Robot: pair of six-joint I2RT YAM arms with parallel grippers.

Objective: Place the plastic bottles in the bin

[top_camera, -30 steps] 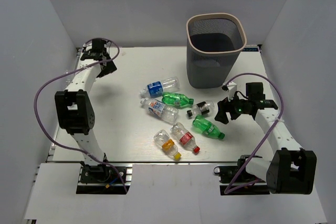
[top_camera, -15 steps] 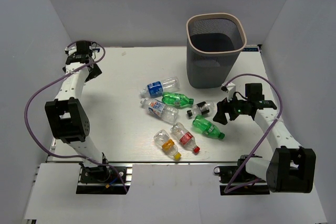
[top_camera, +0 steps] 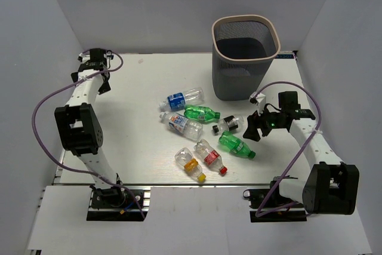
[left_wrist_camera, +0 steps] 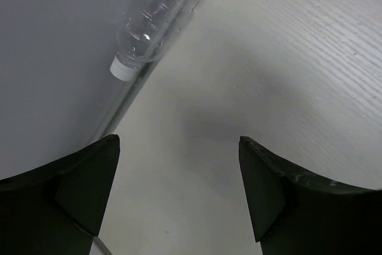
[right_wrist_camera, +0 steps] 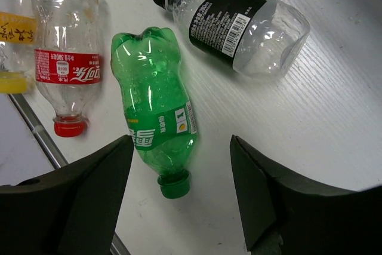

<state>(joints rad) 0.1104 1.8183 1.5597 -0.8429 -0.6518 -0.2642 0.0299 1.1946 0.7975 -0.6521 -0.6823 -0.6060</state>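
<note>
Seven plastic bottles lie mid-table: blue-label [top_camera: 179, 99], green [top_camera: 202, 112], white-blue [top_camera: 184, 125], black-label [top_camera: 230, 124], green [top_camera: 236, 145], red-label [top_camera: 210, 156], yellow-label [top_camera: 190, 163]. The mesh bin [top_camera: 245, 58] stands upright at the far right. My right gripper [top_camera: 253, 128] is open and empty; in its wrist view the gripper [right_wrist_camera: 180, 141] hovers over the cap end of the green bottle [right_wrist_camera: 155, 111], next to the black-label [right_wrist_camera: 239, 22] and red-label [right_wrist_camera: 59, 70] bottles. My left gripper [top_camera: 92, 74] is open and empty at the far left corner.
In the left wrist view my left gripper [left_wrist_camera: 179, 141] faces bare table at the foot of the left wall. A clear bottle shape with a white cap [left_wrist_camera: 149, 25] shows along that wall seam; it does not show in the top view. Grey walls enclose three sides.
My left arm has swung left towards the far left corner, gripper still open. The right arm has barely moved. No bottle has moved.
</note>
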